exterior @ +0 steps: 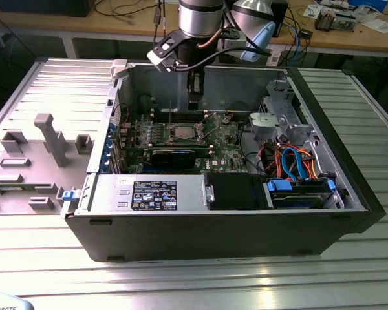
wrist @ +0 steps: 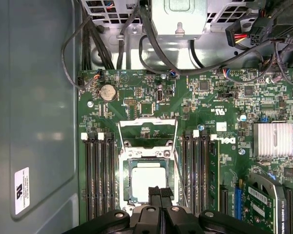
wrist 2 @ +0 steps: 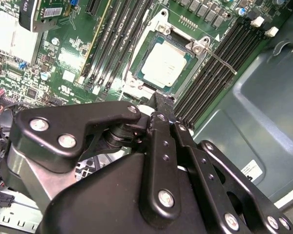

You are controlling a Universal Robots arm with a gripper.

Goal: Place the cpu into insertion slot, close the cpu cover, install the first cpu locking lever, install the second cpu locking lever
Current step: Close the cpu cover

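- Currently the cpu (wrist: 145, 179) is seated in the slot (wrist: 127, 180).
- The gripper (wrist: 156, 191) is held empty, fingers pressed together.
- Its tip is poised well above the cpu's edge, so the cpu is found straight below.

An open black computer case (exterior: 220, 232) lies on a ribbed metal table (exterior: 181, 278). Beneath me, its green motherboard (wrist: 151, 97) carries rows of long black memory slots (wrist: 100, 175), a round coin battery (wrist: 107, 91) and a finned silver heat sink (wrist: 273, 140). A silver power supply (exterior: 149, 194) sits along the case's near wall. Orange and blue cables (exterior: 297, 161) bunch at the exterior view's right. At that view's left lies a grey panel (exterior: 45, 148), possibly the case's side cover.
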